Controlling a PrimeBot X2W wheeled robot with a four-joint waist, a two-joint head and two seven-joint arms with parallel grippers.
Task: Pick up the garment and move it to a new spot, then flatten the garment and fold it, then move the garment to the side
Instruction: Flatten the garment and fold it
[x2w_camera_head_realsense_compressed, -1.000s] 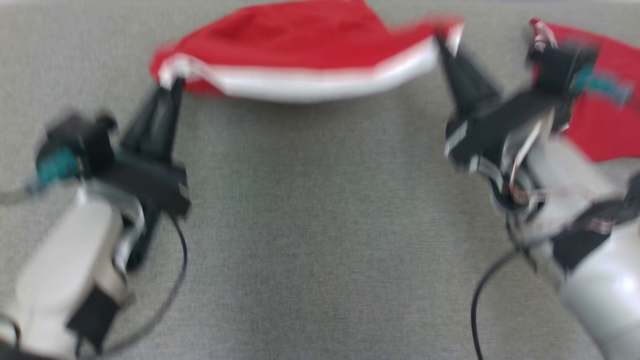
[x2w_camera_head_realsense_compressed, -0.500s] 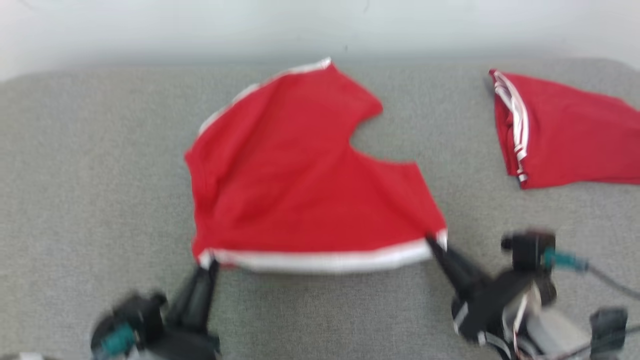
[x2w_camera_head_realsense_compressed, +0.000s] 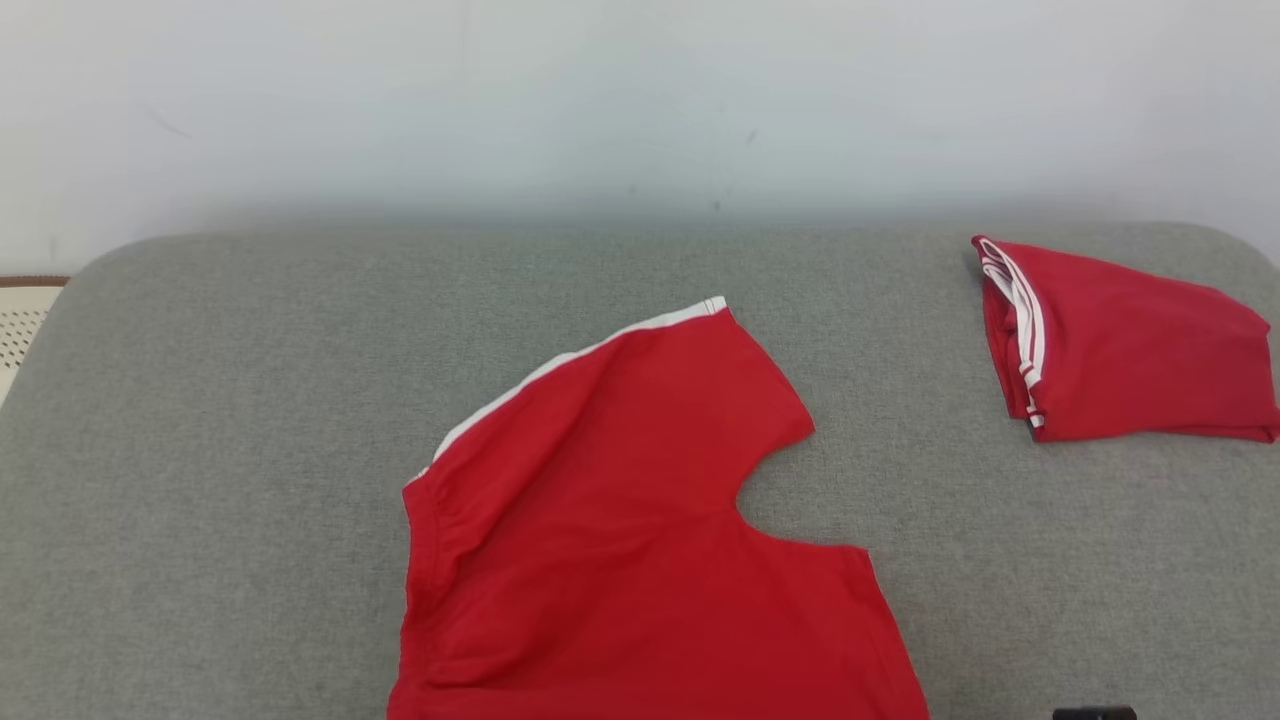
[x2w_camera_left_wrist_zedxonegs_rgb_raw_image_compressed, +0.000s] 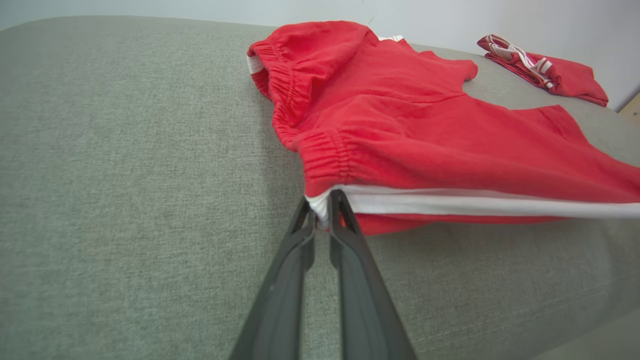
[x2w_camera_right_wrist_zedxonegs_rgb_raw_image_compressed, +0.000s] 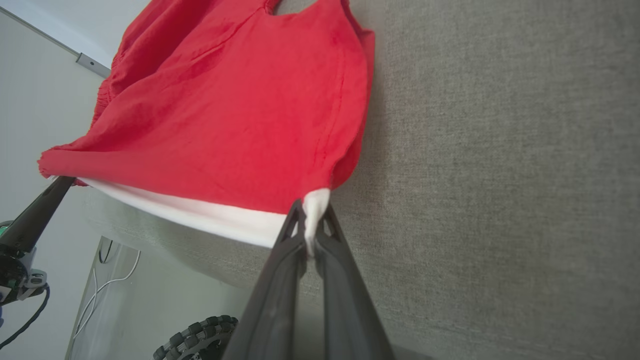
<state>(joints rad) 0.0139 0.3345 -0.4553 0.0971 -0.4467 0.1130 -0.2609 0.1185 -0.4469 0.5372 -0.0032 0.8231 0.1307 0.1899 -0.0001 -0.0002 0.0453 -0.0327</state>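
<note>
Jaws of the left gripper (x2w_camera_left_wrist_zedxonegs_rgb_raw_image_compressed: 322, 217) and right gripper (x2w_camera_right_wrist_zedxonegs_rgb_raw_image_compressed: 310, 227) are pinched shut on opposite corners of the hem (x2w_camera_left_wrist_zedxonegs_rgb_raw_image_compressed: 475, 205), so that the garment (x2w_camera_head_realsense_compressed: 620, 540) is drawn taut for flattening; its body is laid on the cushion (x2w_camera_head_realsense_compressed: 200, 450), well apart from folded shorts (x2w_camera_head_realsense_compressed: 1120, 345).

Finding: no legible text, label, brand, number or sign in any view.
</note>
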